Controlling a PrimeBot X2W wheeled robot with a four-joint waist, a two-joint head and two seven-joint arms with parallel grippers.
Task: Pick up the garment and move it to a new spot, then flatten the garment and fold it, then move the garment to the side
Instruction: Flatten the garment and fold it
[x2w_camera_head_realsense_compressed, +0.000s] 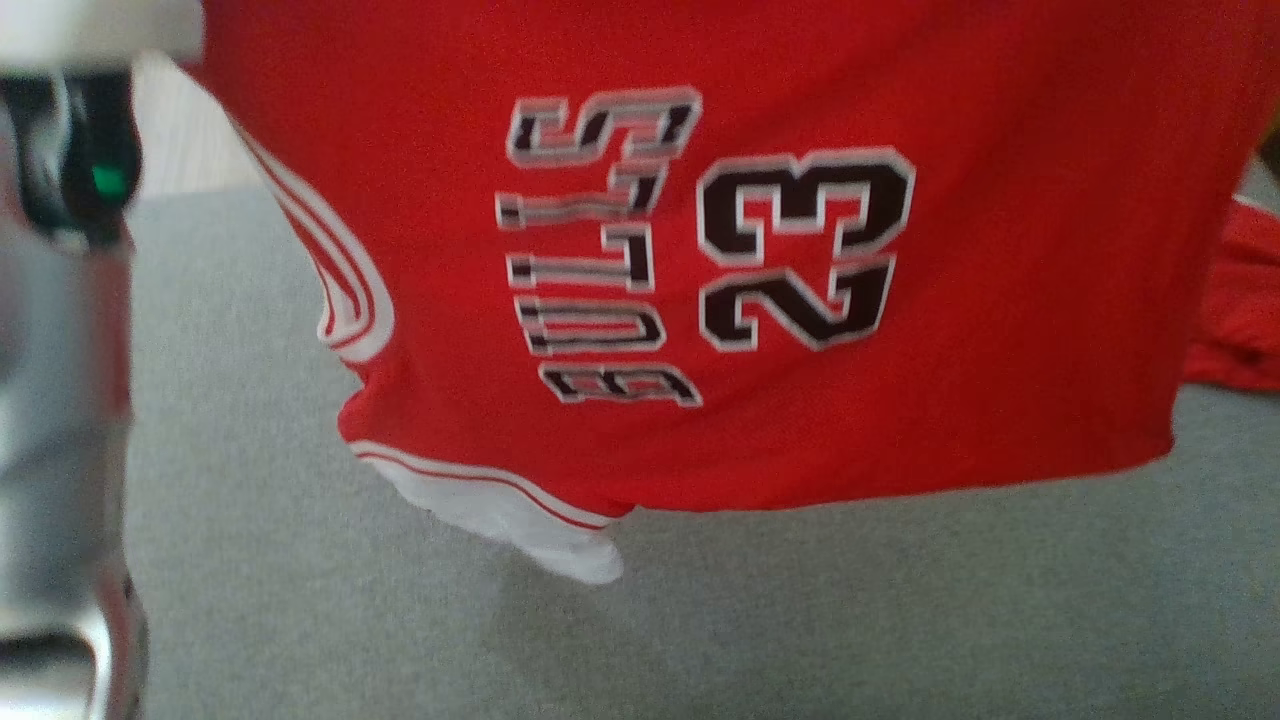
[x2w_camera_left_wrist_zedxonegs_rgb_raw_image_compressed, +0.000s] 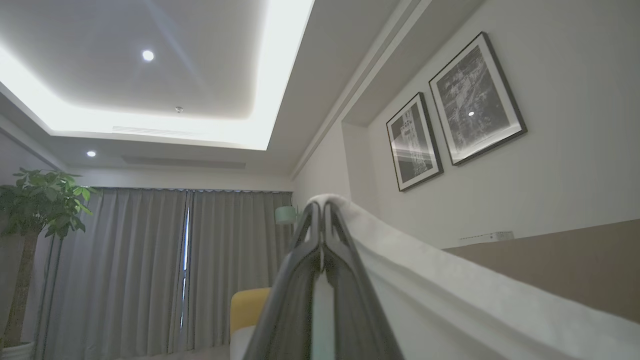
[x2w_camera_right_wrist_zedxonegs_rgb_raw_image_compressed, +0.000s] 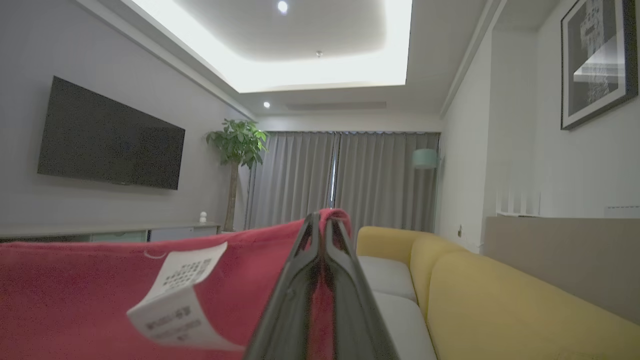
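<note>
Grey fuzzy surface takes the lower half of the head view plus a strip at middle left. Bunched end of red garment at the right edge, mid-height, looks to rest on the grey. White hem at lower centre: contact unclear. Pale strip borders the grey at upper left.

Red jersey, print sideways, over grey surface; forearm at left.

Red jersey, hanging spread, lettering sideways
</note>
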